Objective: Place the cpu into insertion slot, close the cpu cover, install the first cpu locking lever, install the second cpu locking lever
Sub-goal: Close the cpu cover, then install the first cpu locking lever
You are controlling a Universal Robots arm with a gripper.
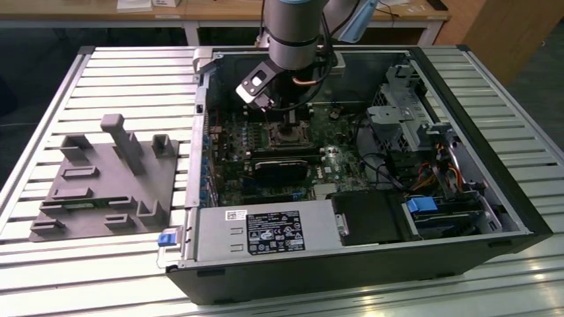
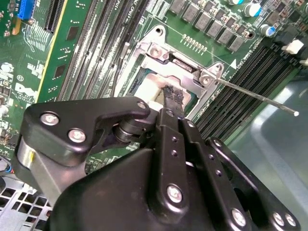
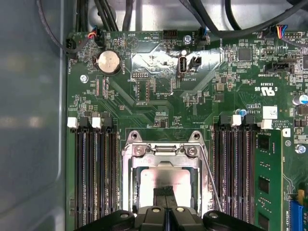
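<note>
The cpu (image 3: 147, 179) lies in the insertion slot (image 1: 287, 137), its pale face showing through the window of the cpu cover (image 3: 162, 153). That silvery frame lies down over the socket in both wrist views, cpu cover (image 2: 166, 58). My gripper (image 3: 165, 192) is shut, with its dark fingertips (image 2: 172, 97) together and resting on the cpu's face at the window's middle; nothing shows between them. A thin locking lever (image 2: 260, 96) sticks out free from one side of the socket, also seen as a slanted rod, the lever (image 3: 210, 179). In the exterior view the gripper (image 1: 284, 124) hangs straight over the socket.
Long black memory slots (image 3: 94, 178) flank the socket on both sides. A green memory module (image 1: 282, 168), the power supply (image 1: 260, 232) and cables with a drive cage (image 1: 414, 132) crowd the case. A grey fixture plate (image 1: 105, 178) lies at the exterior view's left.
</note>
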